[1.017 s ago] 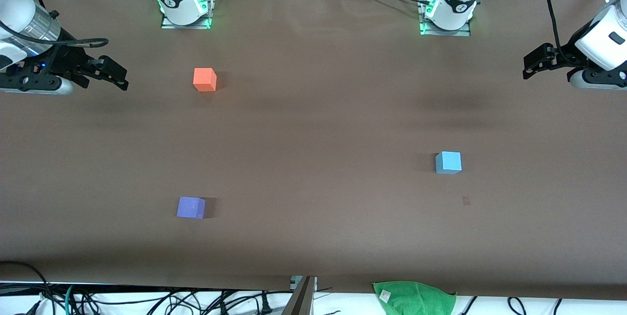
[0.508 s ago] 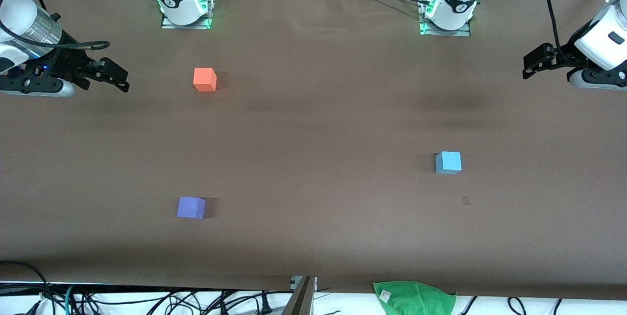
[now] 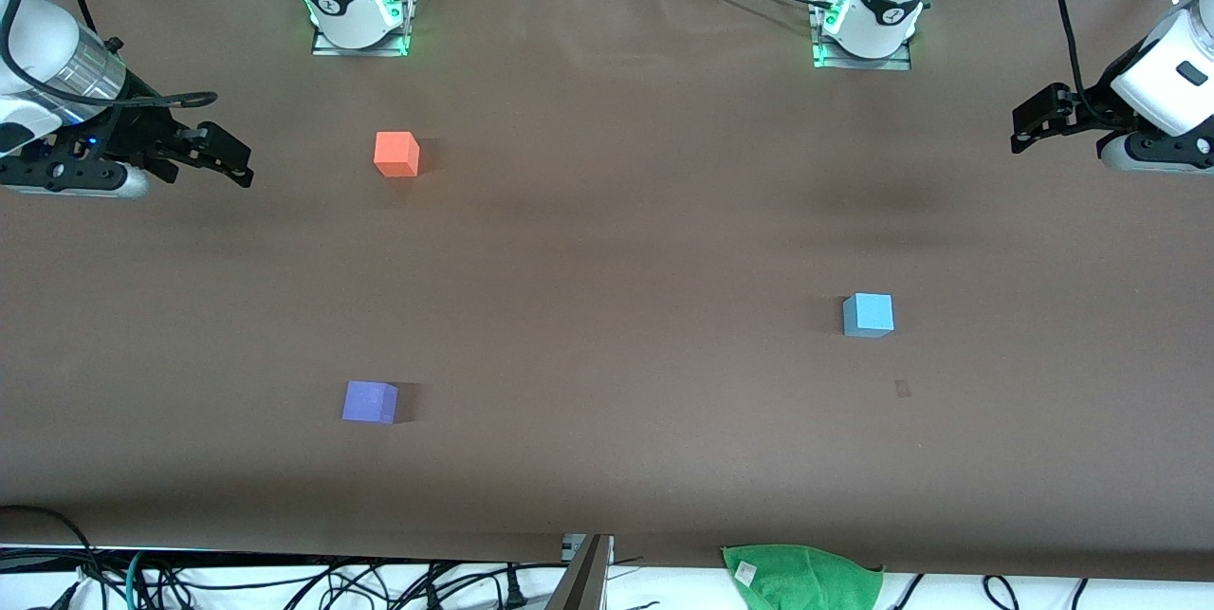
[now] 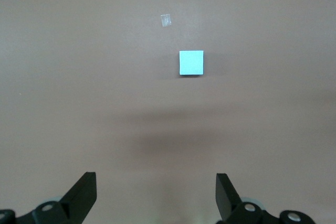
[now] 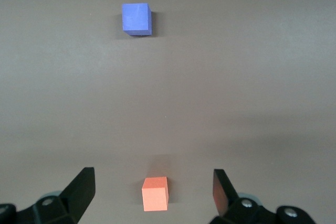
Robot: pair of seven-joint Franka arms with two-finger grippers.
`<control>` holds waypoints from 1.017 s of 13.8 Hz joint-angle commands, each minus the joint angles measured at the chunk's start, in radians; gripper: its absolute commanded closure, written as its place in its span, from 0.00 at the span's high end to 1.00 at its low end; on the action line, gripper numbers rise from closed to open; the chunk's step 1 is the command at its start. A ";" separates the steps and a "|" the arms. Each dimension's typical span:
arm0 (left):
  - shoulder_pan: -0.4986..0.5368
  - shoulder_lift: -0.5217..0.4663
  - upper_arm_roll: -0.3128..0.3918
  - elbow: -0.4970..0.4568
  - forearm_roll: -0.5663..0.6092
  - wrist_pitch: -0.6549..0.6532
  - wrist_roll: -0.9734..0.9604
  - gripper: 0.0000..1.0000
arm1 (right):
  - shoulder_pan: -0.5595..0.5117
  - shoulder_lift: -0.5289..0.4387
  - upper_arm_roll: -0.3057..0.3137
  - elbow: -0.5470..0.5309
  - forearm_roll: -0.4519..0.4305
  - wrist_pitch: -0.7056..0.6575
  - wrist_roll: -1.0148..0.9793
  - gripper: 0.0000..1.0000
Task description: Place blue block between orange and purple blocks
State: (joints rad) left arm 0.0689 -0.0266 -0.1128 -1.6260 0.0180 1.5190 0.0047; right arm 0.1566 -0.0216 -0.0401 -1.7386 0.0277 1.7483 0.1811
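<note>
The sky-blue block (image 3: pixel 868 314) lies on the brown table toward the left arm's end, and shows in the left wrist view (image 4: pixel 191 62) too. The orange block (image 3: pixel 396 154) lies toward the right arm's end, near the bases. The purple block (image 3: pixel 370 401) lies nearer the front camera than the orange one. In the right wrist view the orange block (image 5: pixel 155 193) and the purple block (image 5: pixel 136 19) both show. My left gripper (image 3: pixel 1022 126) (image 4: pixel 156 192) is open and empty, up at its end of the table. My right gripper (image 3: pixel 237 166) (image 5: pixel 152 174) is open and empty, high above its end of the table.
A green cloth (image 3: pixel 801 576) hangs at the table's near edge. A small pale mark (image 3: pixel 902 389) sits on the table near the blue block. The arm bases (image 3: pixel 358 17) (image 3: pixel 865 27) stand along the table's edge farthest from the front camera.
My right gripper has shifted slightly, lower in the front view. The left arm and the three blocks have not moved.
</note>
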 commanded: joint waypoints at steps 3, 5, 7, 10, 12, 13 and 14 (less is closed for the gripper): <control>-0.006 0.020 0.001 0.029 -0.003 -0.020 0.006 1.00 | -0.005 -0.009 -0.003 -0.002 0.015 -0.007 -0.015 1.00; 0.000 0.030 0.004 0.031 -0.007 -0.019 0.004 1.00 | -0.005 -0.009 -0.004 -0.002 0.014 -0.007 -0.015 0.99; 0.000 0.042 0.007 0.034 -0.006 -0.017 0.004 1.00 | -0.005 -0.009 -0.004 -0.002 0.015 -0.007 -0.015 0.99; -0.001 0.059 0.007 0.052 -0.004 -0.017 0.004 1.00 | -0.006 -0.009 -0.004 -0.004 0.015 -0.007 -0.015 0.99; -0.001 0.092 0.005 0.072 -0.006 -0.017 0.004 1.00 | -0.006 -0.009 -0.007 -0.004 0.015 -0.019 -0.015 0.99; 0.000 0.118 0.005 0.078 -0.009 -0.017 0.008 1.00 | -0.006 -0.009 -0.007 -0.004 0.015 -0.019 -0.015 0.99; 0.002 0.131 0.008 0.096 -0.013 -0.017 0.017 1.00 | -0.006 -0.009 -0.007 -0.004 0.015 -0.019 -0.015 0.99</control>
State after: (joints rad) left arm 0.0689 0.0468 -0.1075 -1.5962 0.0180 1.5193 0.0045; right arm 0.1558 -0.0215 -0.0460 -1.7387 0.0277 1.7391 0.1811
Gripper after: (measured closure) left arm 0.000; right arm 0.004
